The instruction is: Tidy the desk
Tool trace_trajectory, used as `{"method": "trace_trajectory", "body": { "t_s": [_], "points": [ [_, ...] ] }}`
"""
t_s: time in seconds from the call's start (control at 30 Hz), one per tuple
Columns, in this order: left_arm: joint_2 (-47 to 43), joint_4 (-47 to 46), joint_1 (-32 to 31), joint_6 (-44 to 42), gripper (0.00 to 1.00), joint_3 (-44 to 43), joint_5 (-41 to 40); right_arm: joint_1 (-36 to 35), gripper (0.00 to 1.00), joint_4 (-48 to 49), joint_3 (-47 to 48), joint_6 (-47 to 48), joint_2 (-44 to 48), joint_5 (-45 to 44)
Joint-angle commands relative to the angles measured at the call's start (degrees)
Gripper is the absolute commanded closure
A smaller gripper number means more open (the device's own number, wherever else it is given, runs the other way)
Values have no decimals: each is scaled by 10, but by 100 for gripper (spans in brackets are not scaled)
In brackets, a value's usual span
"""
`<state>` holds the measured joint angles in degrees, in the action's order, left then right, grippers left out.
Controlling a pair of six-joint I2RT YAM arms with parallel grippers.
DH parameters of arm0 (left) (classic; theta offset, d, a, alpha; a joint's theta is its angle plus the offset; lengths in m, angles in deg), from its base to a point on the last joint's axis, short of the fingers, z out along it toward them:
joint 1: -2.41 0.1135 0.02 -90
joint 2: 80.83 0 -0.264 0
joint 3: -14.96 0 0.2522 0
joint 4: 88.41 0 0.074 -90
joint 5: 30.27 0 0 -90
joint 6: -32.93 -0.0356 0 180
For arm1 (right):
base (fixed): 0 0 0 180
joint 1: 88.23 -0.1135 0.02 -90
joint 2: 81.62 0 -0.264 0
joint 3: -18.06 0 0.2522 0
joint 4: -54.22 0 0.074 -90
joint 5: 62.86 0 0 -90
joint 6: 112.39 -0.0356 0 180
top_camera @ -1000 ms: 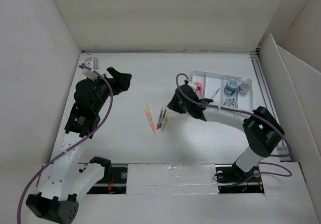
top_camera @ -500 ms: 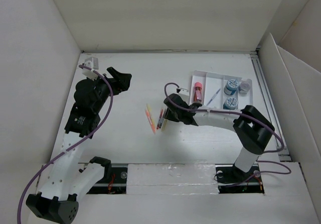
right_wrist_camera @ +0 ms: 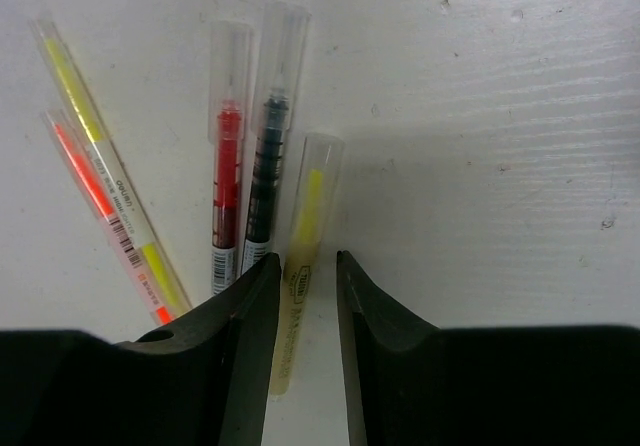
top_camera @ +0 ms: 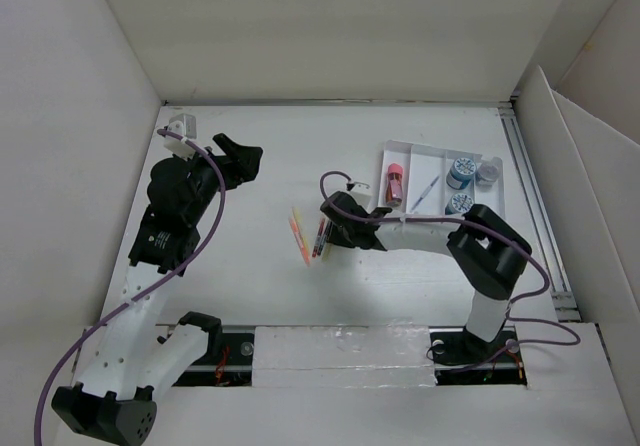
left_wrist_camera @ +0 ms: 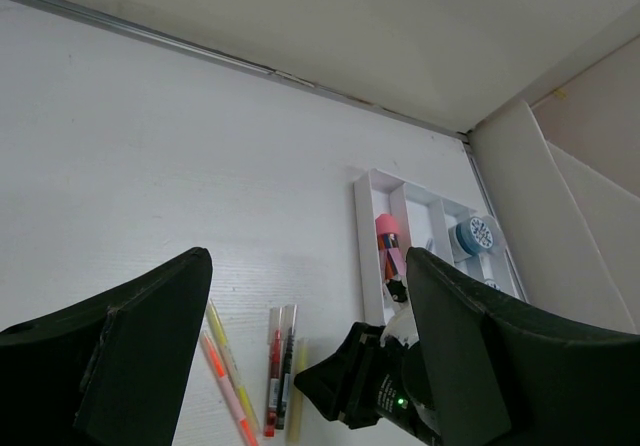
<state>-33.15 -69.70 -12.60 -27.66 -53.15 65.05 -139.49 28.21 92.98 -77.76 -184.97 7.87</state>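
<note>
White desk (top_camera: 300, 146) fills the mid of the overhead view, walls all round. Far left: left gripper (top_camera: 242, 151) sits near the desk's upper left, jaws wide, nothing in them, same spot as 1 s ago, so no part in this step.

Centre: loose pens in a fan. Two highlighters (top_camera: 298, 234) lie leftmost, then red pen (right_wrist_camera: 227, 196), black pen (right_wrist_camera: 268, 166), yellow pen (right_wrist_camera: 305, 236) rightmost.

Right gripper (right_wrist_camera: 308, 266) is what changed. 1 s ago it was over the desk between the tray (top_camera: 440, 148) and the pens w/ nothing at its tips. Half a sec ago the pink marker (top_camera: 394, 181) lay in the tray's left slot and the arm was swinging left. Now it's low over the fan, fingers apart either side of the yellow pen w/ a narrow gap, not pinched yet as far as the wrist view shows.

Further right, the tray also holds a thin pen (top_camera: 428, 188) and blue tubs (top_camera: 460, 173).

Meaning, imo: one item filed, next pick lined up, five pens left on the desk. Risk: the black pen lies just beside the yellow one, so the left finger could nudge it.
</note>
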Motion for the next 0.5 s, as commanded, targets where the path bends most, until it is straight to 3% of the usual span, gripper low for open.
{"method": "trace_trajectory", "body": {
  "t_s": [0.0, 0.27, 0.4, 0.47],
  "points": [
    [-12, -33, -1, -6, 26, 4, 1, -5, 66, -4, 26, -9, -10, -5],
    [-15, -30, -1, -7, 26, 4, -1, -5, 78, -44, 19, -18, -10, -81],
    [-17, -32, -1, -7, 26, 6, -1, -5, 94, -60, 5, -18, 7, -109],
    [-15, -31, -1, -7, 26, 5, 1, 0, 97, -51, -8, -18, 17, -104]
  ]
}}
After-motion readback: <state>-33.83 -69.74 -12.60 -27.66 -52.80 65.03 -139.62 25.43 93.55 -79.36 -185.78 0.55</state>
